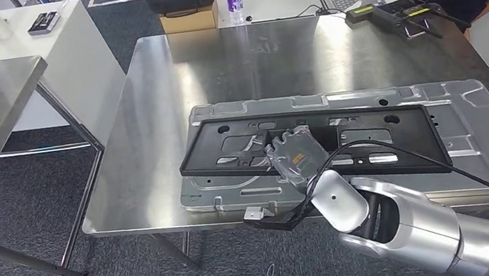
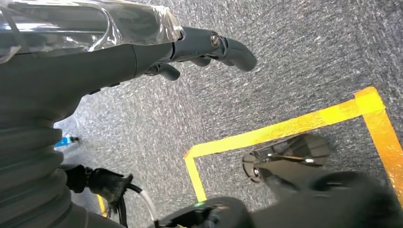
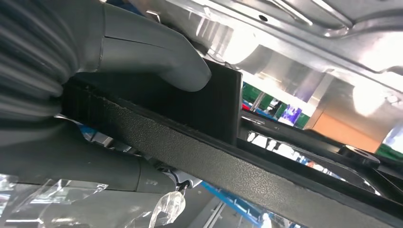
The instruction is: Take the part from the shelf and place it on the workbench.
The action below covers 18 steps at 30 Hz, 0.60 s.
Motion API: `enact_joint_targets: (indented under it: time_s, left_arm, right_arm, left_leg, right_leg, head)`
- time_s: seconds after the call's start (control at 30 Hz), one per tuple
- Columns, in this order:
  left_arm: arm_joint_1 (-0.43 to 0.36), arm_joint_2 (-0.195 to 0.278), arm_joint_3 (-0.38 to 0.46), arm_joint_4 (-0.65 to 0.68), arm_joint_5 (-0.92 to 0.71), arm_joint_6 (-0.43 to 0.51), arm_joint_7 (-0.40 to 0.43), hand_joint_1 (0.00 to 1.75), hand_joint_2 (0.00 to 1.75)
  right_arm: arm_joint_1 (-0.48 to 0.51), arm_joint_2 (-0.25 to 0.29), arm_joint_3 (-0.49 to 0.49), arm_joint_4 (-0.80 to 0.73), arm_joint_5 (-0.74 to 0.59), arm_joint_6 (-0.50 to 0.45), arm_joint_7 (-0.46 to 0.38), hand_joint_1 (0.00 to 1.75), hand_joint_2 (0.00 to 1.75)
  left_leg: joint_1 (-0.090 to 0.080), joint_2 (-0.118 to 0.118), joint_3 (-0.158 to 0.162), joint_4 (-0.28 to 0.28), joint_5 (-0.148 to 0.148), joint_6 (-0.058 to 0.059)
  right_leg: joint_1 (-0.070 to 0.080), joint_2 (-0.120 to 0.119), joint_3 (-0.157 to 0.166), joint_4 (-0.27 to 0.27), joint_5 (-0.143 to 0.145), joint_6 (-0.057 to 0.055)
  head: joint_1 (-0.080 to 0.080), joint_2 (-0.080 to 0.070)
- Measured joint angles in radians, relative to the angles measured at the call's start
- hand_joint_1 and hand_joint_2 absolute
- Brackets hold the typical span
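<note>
Right arm [image 1: 407,220] is reaching in over the workbench's [image 1: 160,162] near edge, the right hand [image 1: 293,154] gripping the near rail of the black part [image 1: 382,136], fingers over it and thumb under. The part is held in the air above the silver panel [image 1: 480,130] toward the near edge, so placement isn't done yet: best to set it down, then part the fingers slowly and withdraw low, without dragging the frame. Left hand [image 2: 209,47] is hanging over the carpet, fingers loosely spread, holding nothing.
</note>
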Motion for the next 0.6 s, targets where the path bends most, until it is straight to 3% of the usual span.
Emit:
enact_joint_targets:
  time_s: [0.03,0.07,0.17,0.23,0.3,0.37,0.4,0.5,0.53,0.57,0.6]
  left_arm:
    - [0.003,0.000,0.000,0.000,0.000,0.000,0.001,0.00,1.75]
    - [0.005,0.000,0.000,0.000,0.000,0.000,0.002,0.00,1.75]
    - [0.007,0.000,0.000,0.000,0.001,0.000,0.005,0.00,1.75]
    - [0.007,0.000,0.000,0.001,0.001,0.000,0.007,0.00,1.75]
    - [0.006,0.000,-0.001,0.001,0.002,0.000,0.008,0.00,1.75]
    - [0.005,0.000,-0.001,0.001,0.002,0.000,0.009,0.00,1.75]
    - [0.004,0.000,-0.001,0.001,0.003,0.000,0.009,0.00,1.75]
    - [0.001,0.000,-0.001,0.001,0.003,0.000,0.009,0.00,1.75]
    - [0.002,0.000,-0.001,0.001,0.003,0.000,0.009,0.00,1.75]
    - [0.004,0.000,-0.001,0.001,0.003,-0.001,0.009,0.00,1.75]
    - [0.006,0.000,-0.001,0.001,0.003,-0.001,0.009,0.00,1.75]
  right_arm:
    - [0.001,0.000,0.000,0.000,-0.001,0.000,0.000,1.75,1.75]
    - [0.003,0.000,0.000,0.000,-0.003,0.000,0.000,1.75,1.75]
    - [0.002,0.000,0.001,0.000,-0.004,-0.001,0.000,1.75,1.75]
    - [0.003,0.000,0.001,0.000,-0.005,-0.002,0.000,1.75,1.75]
    - [0.004,0.000,0.001,-0.001,-0.006,-0.003,0.000,1.75,1.75]
    - [0.005,0.000,0.001,-0.001,-0.007,-0.005,-0.001,1.75,1.75]
    - [0.005,0.000,0.001,-0.002,-0.008,-0.007,-0.001,1.75,1.75]
    - [0.010,0.000,0.004,-0.002,-0.010,-0.009,-0.003,1.75,1.75]
    - [0.013,0.000,0.005,-0.002,-0.011,-0.010,-0.004,1.75,1.75]
    - [0.014,0.000,0.006,-0.002,-0.011,-0.010,-0.004,1.75,1.75]
    - [0.015,0.000,0.006,-0.002,-0.012,-0.010,-0.004,1.75,1.75]
  left_leg:
    - [0.001,0.000,-0.027,0.022,-0.001,0.000]
    - [0.001,0.000,-0.035,0.006,0.019,0.003]
    - [-0.008,0.000,0.008,-0.182,0.153,0.026]
    - [-0.018,0.001,0.031,-0.252,0.185,0.039]
    - [-0.023,0.001,0.046,-0.262,0.178,0.048]
    - [-0.020,0.001,0.067,-0.273,0.176,0.059]
    - [-0.019,0.000,0.078,-0.277,0.173,0.065]
    - [-0.021,-0.001,0.100,-0.280,0.157,0.078]
    - [-0.022,-0.003,0.108,-0.280,0.150,0.080]
    - [-0.024,-0.005,0.119,-0.280,0.142,0.080]
    - [-0.025,-0.006,0.130,-0.280,0.133,0.080]
  right_leg:
    - [0.002,0.000,0.008,0.000,-0.007,0.000]
    - [0.004,0.001,0.018,0.000,-0.015,0.002]
    - [0.008,0.001,0.052,-0.003,-0.041,0.009]
    - [0.008,0.002,0.064,-0.008,-0.051,0.017]
    - [0.009,0.002,0.073,-0.011,-0.053,0.027]
    - [0.008,0.000,0.065,0.024,-0.060,0.034]
    - [0.008,-0.001,0.042,0.069,-0.071,0.035]
    - [0.011,-0.001,-0.081,0.255,-0.128,0.035]
    - [0.012,-0.001,-0.110,0.281,-0.136,0.034]
    - [0.014,-0.001,-0.123,0.271,-0.123,0.032]
    - [0.016,-0.001,-0.117,0.226,-0.089,0.028]
  head:
    - [0.000,0.000]
    - [-0.001,0.000]
    - [-0.001,0.000]
    - [0.000,0.000]
    - [0.000,0.000]
    - [0.001,0.000]
    - [0.003,0.000]
    - [0.004,0.000]
    - [0.004,0.000]
    - [0.004,0.000]
    - [0.005,0.000]
